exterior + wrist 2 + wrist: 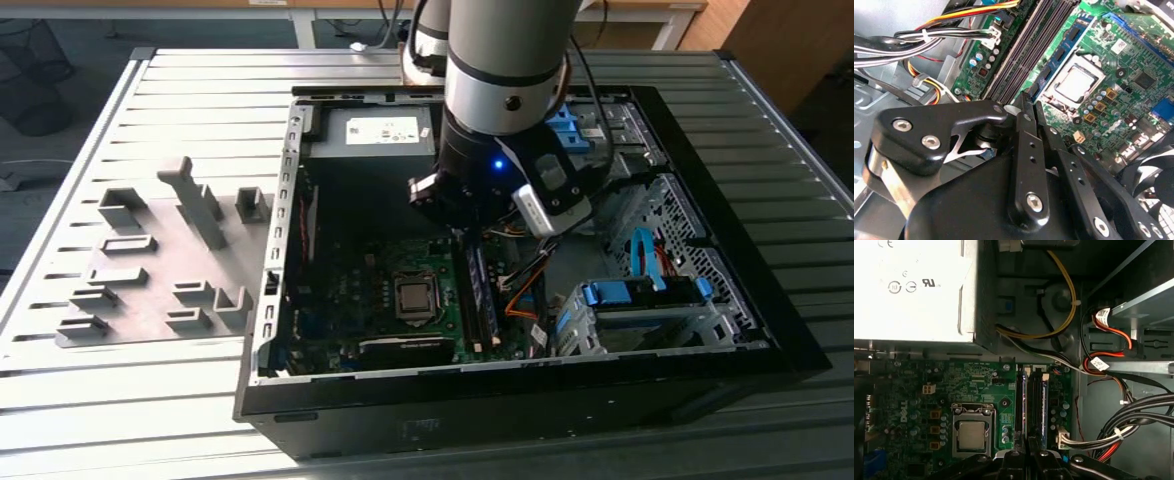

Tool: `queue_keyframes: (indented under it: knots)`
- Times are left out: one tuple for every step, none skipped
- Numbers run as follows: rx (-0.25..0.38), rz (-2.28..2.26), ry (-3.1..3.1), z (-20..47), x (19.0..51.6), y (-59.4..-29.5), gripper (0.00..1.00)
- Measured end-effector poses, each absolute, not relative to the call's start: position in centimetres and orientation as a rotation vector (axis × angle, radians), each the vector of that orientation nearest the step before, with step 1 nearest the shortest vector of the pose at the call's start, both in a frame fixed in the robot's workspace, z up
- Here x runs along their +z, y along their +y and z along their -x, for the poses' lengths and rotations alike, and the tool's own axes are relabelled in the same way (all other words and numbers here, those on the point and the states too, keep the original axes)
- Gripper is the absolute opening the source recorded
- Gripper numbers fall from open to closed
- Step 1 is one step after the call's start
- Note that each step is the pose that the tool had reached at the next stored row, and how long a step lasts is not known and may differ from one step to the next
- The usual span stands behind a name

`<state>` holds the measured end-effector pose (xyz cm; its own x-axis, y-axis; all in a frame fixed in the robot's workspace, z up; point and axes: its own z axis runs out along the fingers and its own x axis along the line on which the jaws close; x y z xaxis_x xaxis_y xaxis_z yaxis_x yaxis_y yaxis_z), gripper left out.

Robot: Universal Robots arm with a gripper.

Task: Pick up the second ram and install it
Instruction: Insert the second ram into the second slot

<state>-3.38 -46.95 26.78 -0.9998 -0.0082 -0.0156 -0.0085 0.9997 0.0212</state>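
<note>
Arm: I see it reaching down from 12 o'clock in the exterior view into the open computer case (pixel 534 420), which lies on the slatted metal table (pixel 134 400).

Gripper: the gripper (pixel 461 228) hangs low over the motherboard, at the 12 o'clock end of the memory slots on the exterior view's clock. In both wrist views (pixel 1029 107) (pixel 1027 456) its tips sit right above those slots.

Finger state: the 2 black fingers (pixel 1026 150) lie pressed together side by side. I see nothing pinched between them.

Second ram: 2 sticks stand on edge in neighbouring slots, both looking seated. I take the second ram (pixel 1021 405) to be 1 of these and cannot tell which. In the exterior view it (pixel 478 295) runs from the gripper toward 6 o'clock.

Contact: I cannot tell whether the fingertips touch the stick's top edge or hover just above it.

Processor socket (pixel 416 297): just beside the slots, at their 9 o'clock in the exterior view; its bare metal lid shows in the first wrist view (pixel 972 432).

Power supply (pixel 374 128): at 10 to 11 o'clock inside the case.

Cable bundle (pixel 929 37): black, yellow and red wires, near the slots.

Grey fixture plate (pixel 160 270): on the table at 9 o'clock of the case, well apart from the gripper.
</note>
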Motion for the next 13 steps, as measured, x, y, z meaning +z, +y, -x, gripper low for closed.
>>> queue_keyframes:
  knots:
    - [0.033, 0.013, 3.126, 3.4, 26.7, -47.0, 0.14]
    - [0.033, 0.013, 3.126, 3.4, 26.7, -47.0, 0.14]
    - [0.033, 0.013, 3.126, 3.4, 26.6, -47.0, 0.14]
    - [0.033, 0.013, 3.126, 3.4, 26.5, -47.1, 0.14]
    - [0.033, 0.013, 3.126, 3.4, 26.5, -47.2, 0.14]
    - [0.033, 0.013, 3.126, 3.4, 26.4, -47.2, 0.14]
    - [0.033, 0.013, 3.126, 3.4, 26.4, -47.3, 0.14]
    - [0.033, 0.013, 3.126, 3.4, 26.3, -47.4, 0.14]
    - [0.033, 0.013, 3.126, 3.4, 26.2, -47.4, 0.14]
    - [0.033, 0.012, 3.126, 3.4, 26.0, -47.5, 0.14]
    - [0.033, 0.012, 3.126, 3.4, 25.8, -47.5, 0.14]
    - [0.033, 0.012, 3.126, 3.4, 25.6, -47.5, 0.14]
    - [0.033, 0.011, 3.126, 3.4, 25.4, -47.5, 0.14]
